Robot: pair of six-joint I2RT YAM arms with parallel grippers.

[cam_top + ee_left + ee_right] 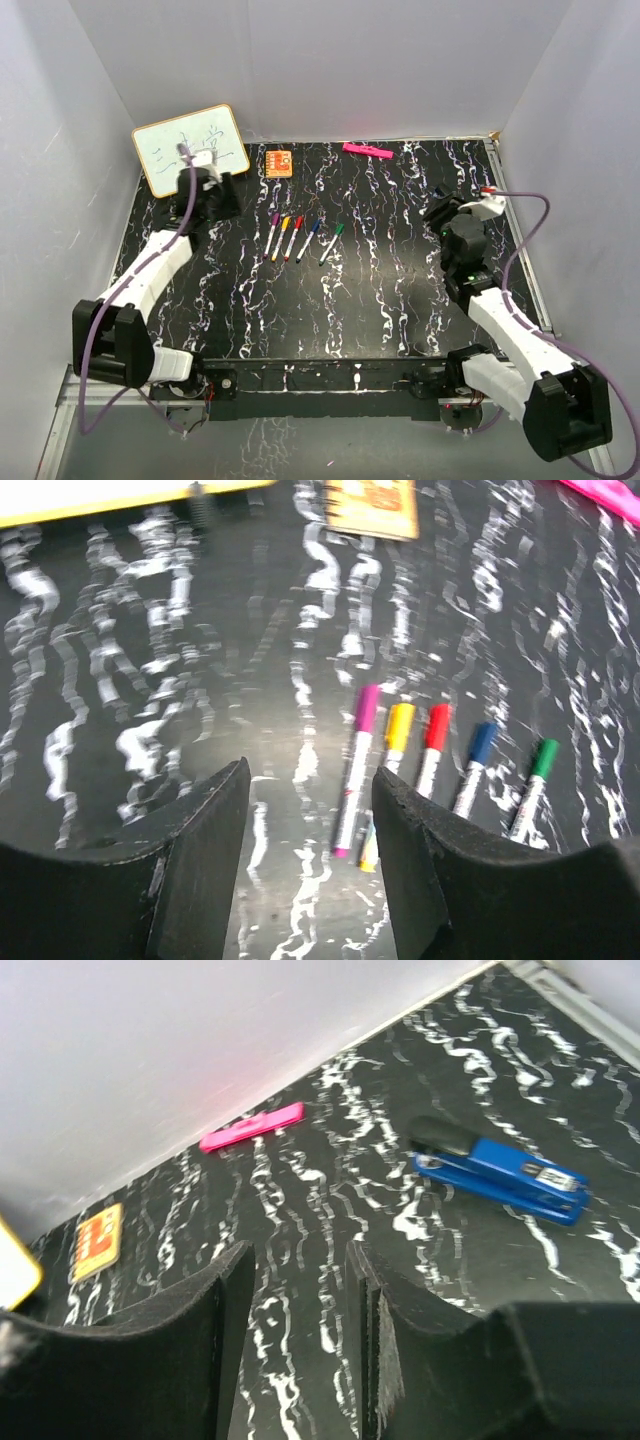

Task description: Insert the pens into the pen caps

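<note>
1. Five thin white-barrelled marker pens lie in a row mid black marbled table, w/ small coloured plastic caps on far ends.
2. L gripper: fingers apart, empty, near pens.
3. R gripper: fingers apart, empty, well apart from pens.

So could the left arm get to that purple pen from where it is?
Probably yes: the left gripper is open and empty, and the purple pen lies just ahead, nothing between them.

The pens have white barrels and purple, yellow, red, blue, green caps; the table is black, veined white.
</note>
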